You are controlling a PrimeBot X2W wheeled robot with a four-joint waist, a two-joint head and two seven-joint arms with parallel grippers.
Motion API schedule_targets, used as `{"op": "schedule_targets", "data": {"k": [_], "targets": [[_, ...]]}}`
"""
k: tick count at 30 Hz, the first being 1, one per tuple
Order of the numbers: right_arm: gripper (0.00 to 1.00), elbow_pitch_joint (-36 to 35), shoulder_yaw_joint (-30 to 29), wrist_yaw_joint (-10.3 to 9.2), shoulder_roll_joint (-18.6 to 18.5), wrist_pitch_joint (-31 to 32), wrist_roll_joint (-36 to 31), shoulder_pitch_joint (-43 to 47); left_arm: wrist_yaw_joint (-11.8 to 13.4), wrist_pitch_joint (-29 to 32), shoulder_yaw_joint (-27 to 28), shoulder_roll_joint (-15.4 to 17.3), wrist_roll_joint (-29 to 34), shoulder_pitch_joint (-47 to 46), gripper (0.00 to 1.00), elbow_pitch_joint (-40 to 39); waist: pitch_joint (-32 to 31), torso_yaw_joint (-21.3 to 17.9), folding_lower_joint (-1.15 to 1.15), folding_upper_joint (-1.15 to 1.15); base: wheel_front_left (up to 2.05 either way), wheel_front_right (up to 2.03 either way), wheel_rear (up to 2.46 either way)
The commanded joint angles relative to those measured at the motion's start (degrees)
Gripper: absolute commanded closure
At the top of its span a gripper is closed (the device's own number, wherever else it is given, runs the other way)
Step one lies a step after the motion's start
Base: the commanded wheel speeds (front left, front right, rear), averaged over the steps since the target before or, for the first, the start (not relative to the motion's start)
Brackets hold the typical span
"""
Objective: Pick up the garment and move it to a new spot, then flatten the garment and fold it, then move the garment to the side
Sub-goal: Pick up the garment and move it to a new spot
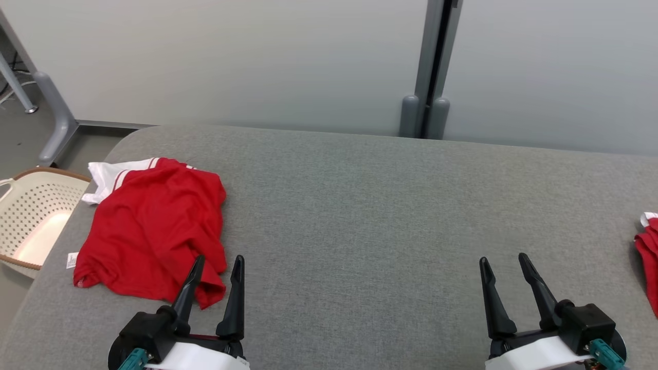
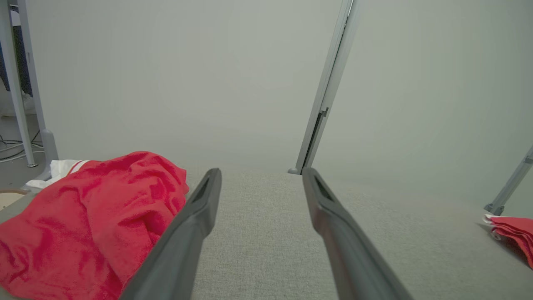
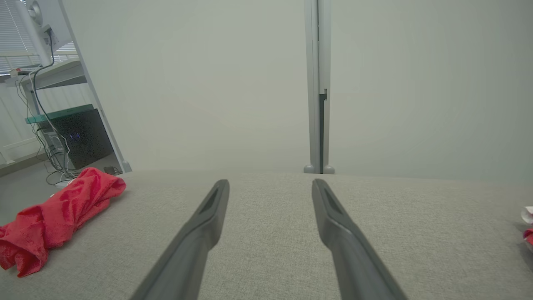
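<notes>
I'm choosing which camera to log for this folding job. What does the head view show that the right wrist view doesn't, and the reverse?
Head view adds: a white perforated basket beside the left end of the grey table, the open left gripper by the crumpled red garment, and that garment's white striped part.
Right wrist view adds: a dark computer case with cables beside it.
Both: the garment, the table, the open right gripper, the partition post, a second red cloth at the right edge.

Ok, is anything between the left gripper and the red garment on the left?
Nothing visible. The left gripper, fingers open, sits right at the near edge of the crumpled red garment on the gray padded surface, with no other object between them.
</notes>
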Motion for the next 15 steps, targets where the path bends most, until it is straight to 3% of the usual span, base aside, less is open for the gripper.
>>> {"op": "schedule_targets", "data": {"k": [1,15], "targets": [[0.00,-0.1,0.3,-0.01,0.0,-0.3,0.4,0.6,0.1,0.0,0.2,0.2,0.1,-0.4,0.00,0.0,-0.3,1.9,0.00,0.00,0.00,0.00,0.00],[0.00,0.9,7.5,0.00,0.0,-0.3,3.1,0.1,-0.1,0.0,2.3,0.2,0.9,0.2,0.00,0.2,-0.7,13.6,0.00,0.00,0.00,0.00,0.00]]}}
